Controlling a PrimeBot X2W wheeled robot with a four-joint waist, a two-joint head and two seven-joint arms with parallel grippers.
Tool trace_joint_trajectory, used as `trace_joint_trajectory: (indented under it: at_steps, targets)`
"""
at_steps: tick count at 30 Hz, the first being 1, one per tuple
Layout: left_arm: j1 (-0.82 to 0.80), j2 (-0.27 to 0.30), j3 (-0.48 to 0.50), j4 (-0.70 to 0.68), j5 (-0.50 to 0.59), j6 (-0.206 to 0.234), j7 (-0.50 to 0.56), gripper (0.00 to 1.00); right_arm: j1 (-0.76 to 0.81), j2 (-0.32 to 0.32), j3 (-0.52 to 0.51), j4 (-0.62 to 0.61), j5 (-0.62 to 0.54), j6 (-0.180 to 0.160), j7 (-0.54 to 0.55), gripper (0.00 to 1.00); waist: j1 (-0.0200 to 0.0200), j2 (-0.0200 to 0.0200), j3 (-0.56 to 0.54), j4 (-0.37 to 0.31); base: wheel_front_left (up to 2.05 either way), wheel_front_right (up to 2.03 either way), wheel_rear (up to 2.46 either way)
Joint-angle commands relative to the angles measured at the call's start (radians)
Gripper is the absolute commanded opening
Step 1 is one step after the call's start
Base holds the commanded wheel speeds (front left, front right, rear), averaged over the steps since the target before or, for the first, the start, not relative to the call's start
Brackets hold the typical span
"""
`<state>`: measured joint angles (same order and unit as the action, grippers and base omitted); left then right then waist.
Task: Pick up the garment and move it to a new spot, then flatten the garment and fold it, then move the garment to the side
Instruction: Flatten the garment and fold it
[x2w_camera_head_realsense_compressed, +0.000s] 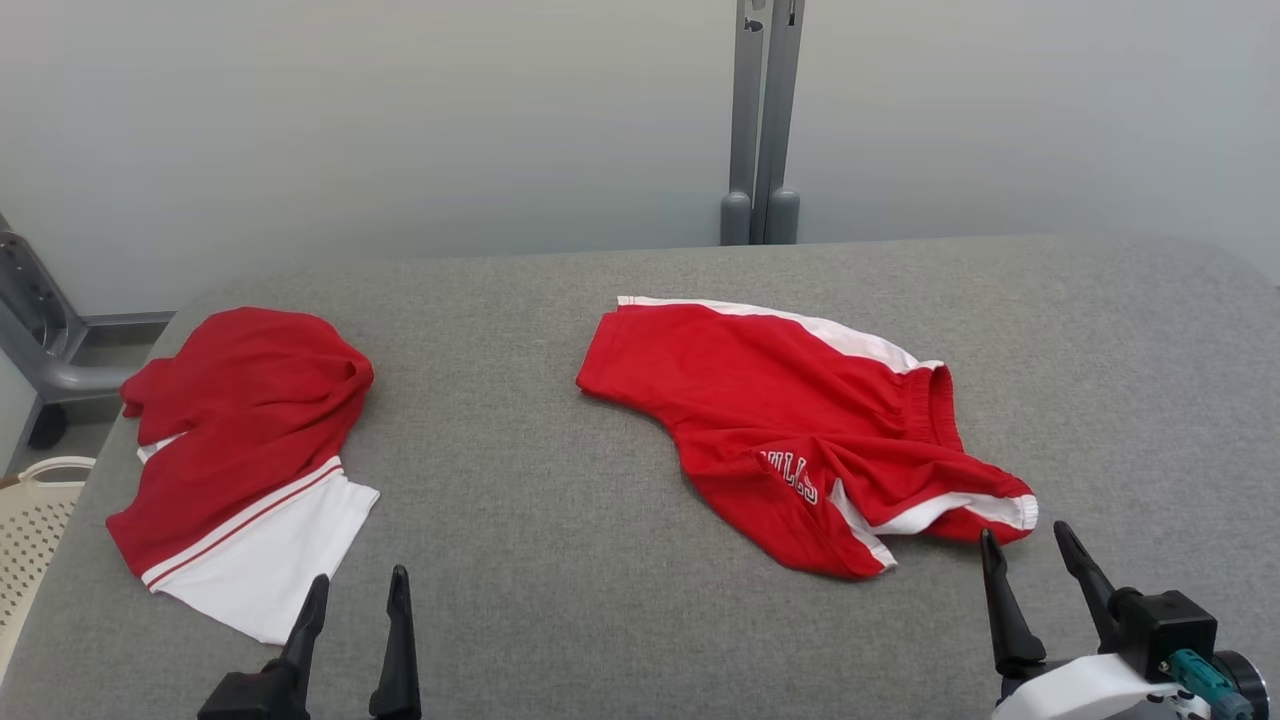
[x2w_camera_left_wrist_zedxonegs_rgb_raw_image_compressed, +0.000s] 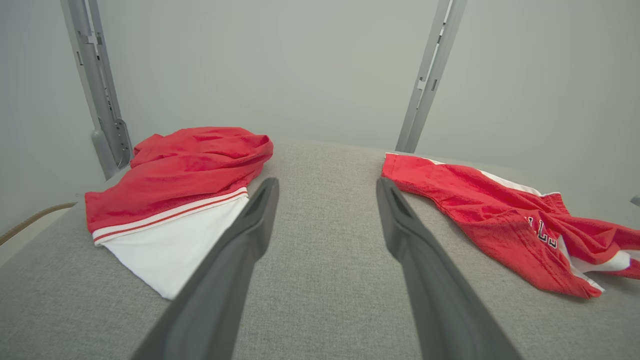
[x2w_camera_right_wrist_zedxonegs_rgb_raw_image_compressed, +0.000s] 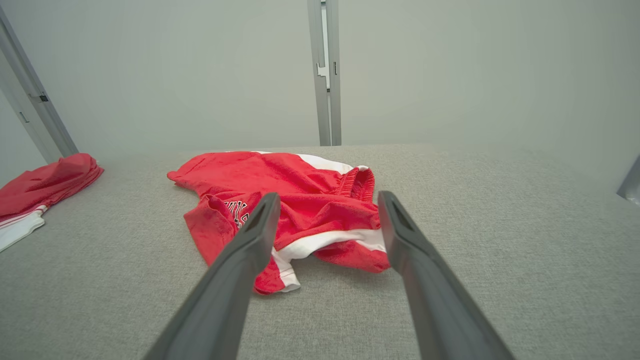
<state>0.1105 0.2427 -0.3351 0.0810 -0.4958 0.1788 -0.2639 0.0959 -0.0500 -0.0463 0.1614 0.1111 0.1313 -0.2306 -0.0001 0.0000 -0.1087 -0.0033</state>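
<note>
While the left tool (x2w_camera_head_realsense_compressed: 360, 575) and right tool (x2w_camera_head_realsense_compressed: 1024, 530) both hang wide open and empty, the shorts (x2w_camera_head_realsense_compressed: 780, 420) lie rumpled on the surface (x2w_camera_head_realsense_compressed: 540, 500) around 4 o'clock, just beyond the right tool at 5.

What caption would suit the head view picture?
Open left gripper and open right gripper face a grey table: red shorts crumpled near the right one, a red-and-white garment far left.

Garments: 2, both red/white: shorts (x2w_camera_head_realsense_compressed: 800, 430) centre-right, second garment (x2w_camera_head_realsense_compressed: 240, 450) at left. Grippers: 2, near edge: left gripper (x2w_camera_head_realsense_compressed: 360, 577), right gripper (x2w_camera_head_realsense_compressed: 1025, 532). Table (x2w_camera_head_realsense_compressed: 560, 480): 1. Basket (x2w_camera_head_realsense_compressed: 40, 520): 1, left. Posts (x2w_camera_head_realsense_compressed: 760, 120): 2, far side.
</note>
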Motion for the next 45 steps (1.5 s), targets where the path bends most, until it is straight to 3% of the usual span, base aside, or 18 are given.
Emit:
trace_joint_trajectory:
  at_steps: [1,8,21,26,35,45]
  targets:
    - [0.019,0.015,0.007,0.000,0.026,-0.020,-0.001,1.00,0.010,-0.001,0.007,0.007,-0.007,-0.001,0.005,1.00,0.0001,0.0000,-0.005,0.005,0.00,0.00,0.00]
    - [0.072,0.049,0.023,0.050,0.081,-0.089,-0.001,1.00,0.014,-0.001,0.019,0.024,-0.029,-0.001,0.024,1.00,0.0001,0.0000,0.001,0.008,0.00,0.00,0.00]
    - [0.056,0.000,0.030,0.072,0.104,-0.134,-0.001,1.00,0.000,-0.001,0.019,0.025,-0.018,-0.001,0.030,1.00,0.0001,0.0000,0.020,0.003,0.00,0.00,0.00]
    - [-0.021,-0.023,-0.032,0.108,0.109,-0.193,0.026,1.00,-0.006,-0.001,0.036,0.025,-0.011,-0.001,0.027,1.00,0.0001,0.0000,0.034,-0.023,0.00,0.00,0.00]
    - [-0.243,-0.070,-0.140,0.240,0.151,-0.257,0.126,1.00,-0.034,-0.001,0.075,0.014,-0.015,-0.001,0.032,1.00,0.0001,0.0000,0.091,-0.149,0.00,0.00,0.00]
    - [-0.434,-0.086,-0.190,0.408,0.159,-0.290,0.162,1.00,-0.066,-0.001,0.128,0.019,0.020,-0.001,0.019,1.00,0.0001,0.0000,0.172,-0.325,0.00,0.00,0.00]
